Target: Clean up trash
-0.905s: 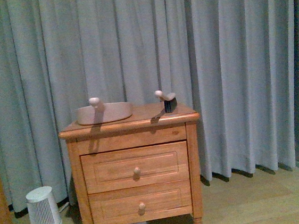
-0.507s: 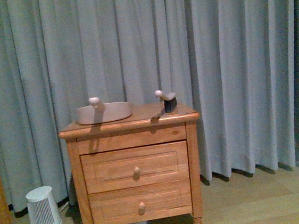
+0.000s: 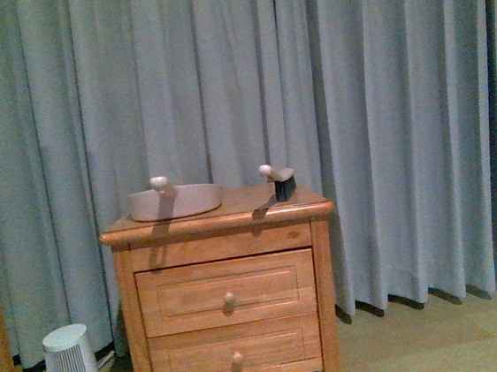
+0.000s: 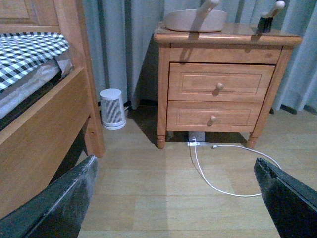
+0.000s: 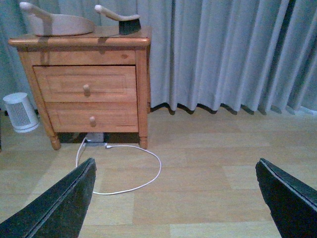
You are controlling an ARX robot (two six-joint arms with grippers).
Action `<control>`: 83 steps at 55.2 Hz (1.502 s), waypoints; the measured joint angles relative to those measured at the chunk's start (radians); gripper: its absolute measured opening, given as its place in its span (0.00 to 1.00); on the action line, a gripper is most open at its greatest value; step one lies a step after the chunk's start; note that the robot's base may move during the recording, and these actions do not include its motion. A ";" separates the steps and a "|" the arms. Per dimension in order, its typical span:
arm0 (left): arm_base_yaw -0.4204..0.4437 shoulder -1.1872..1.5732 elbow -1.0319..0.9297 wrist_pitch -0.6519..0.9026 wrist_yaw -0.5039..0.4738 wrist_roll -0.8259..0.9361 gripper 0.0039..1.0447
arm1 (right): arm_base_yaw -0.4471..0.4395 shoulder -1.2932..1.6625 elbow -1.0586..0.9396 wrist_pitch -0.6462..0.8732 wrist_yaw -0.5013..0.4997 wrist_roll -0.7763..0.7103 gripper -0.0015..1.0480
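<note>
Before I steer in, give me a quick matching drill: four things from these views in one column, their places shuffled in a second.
Things
1. beige plastic dustpan
2. hand brush with black bristles
3. small white slatted appliance
4. black-and-white checked bedding

Places
A. on the wood floor, left of the wooden nightstand in the front view
B. on the nightstand top, right end
C. on the wooden bed frame
D. on the nightstand top, left end

Pairs: 1-D, 2-B, 3-A, 4-C
</note>
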 joint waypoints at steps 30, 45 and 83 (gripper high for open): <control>0.000 0.000 0.000 0.000 0.000 0.000 0.93 | 0.000 0.000 0.000 0.000 0.000 0.000 0.93; 0.000 0.000 0.000 0.000 0.000 0.000 0.93 | 0.000 0.000 0.000 0.000 0.000 0.000 0.93; 0.000 0.000 0.000 0.000 0.000 0.000 0.93 | 0.000 0.000 0.000 0.000 0.000 0.000 0.93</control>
